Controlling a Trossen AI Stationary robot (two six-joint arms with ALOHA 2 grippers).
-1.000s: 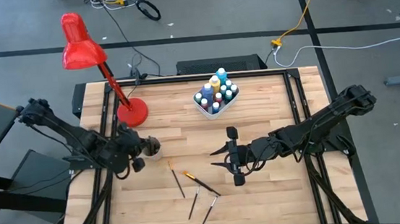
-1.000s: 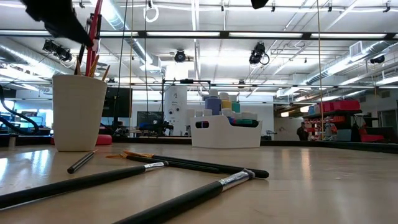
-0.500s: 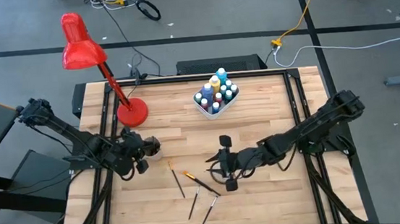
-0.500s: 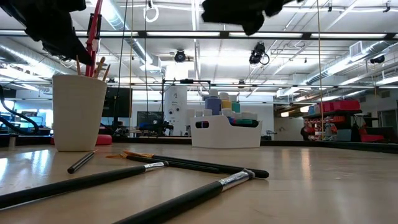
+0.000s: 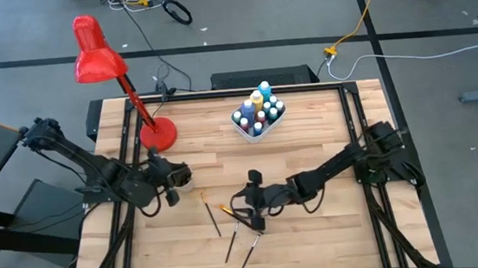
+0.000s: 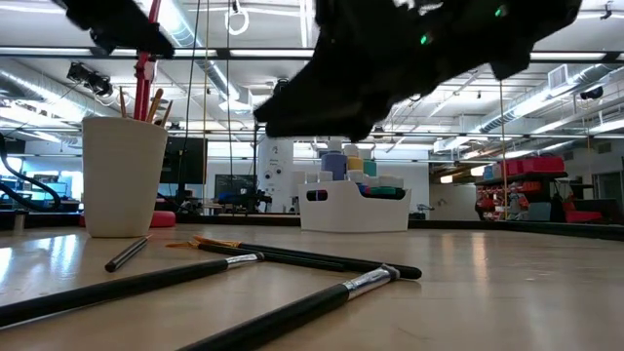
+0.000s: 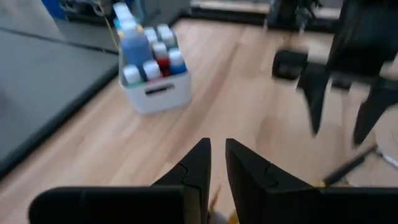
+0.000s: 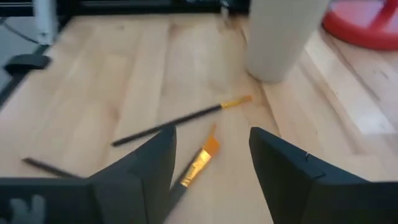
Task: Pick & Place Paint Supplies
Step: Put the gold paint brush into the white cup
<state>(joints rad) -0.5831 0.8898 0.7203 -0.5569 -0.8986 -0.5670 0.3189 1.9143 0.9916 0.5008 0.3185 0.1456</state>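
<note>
You look straight down from above, and level from tabletop height; both views share the paintbrushes (image 5: 232,226) close by.
</note>
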